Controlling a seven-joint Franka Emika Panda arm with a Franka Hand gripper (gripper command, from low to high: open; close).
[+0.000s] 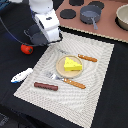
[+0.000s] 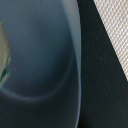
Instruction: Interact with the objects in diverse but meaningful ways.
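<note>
The white robot arm reaches in from the far edge of the desk at the exterior view's left, and its gripper (image 1: 51, 36) hangs low over the desk just off the far left corner of the pale woven placemat (image 1: 95, 75). Whether the fingers are released or clenched cannot be told: the arm's white body hides them in the exterior view, and the wrist view shows only a blurred blue-grey curved surface (image 2: 45, 65) very close to the lens, with a strip of black desk and a corner of the mat beside it.

The round tan plate (image 1: 61, 68) sits near the middle of the mat with the yellow cheese wedge (image 1: 72, 64) lying on it. 2 pieces of orange-handled cutlery lie on the mat beside the plate, 1 on each side. The brown sausage (image 1: 45, 86) lies on the mat near its front left corner. The white-and-blue fish-like piece (image 1: 22, 75) rests on the black desk just off the mat's left edge. The red tomato (image 1: 26, 48) lies on the desk beyond it, near the arm. The grey saucepan stands on the brown board at the far edge.
</note>
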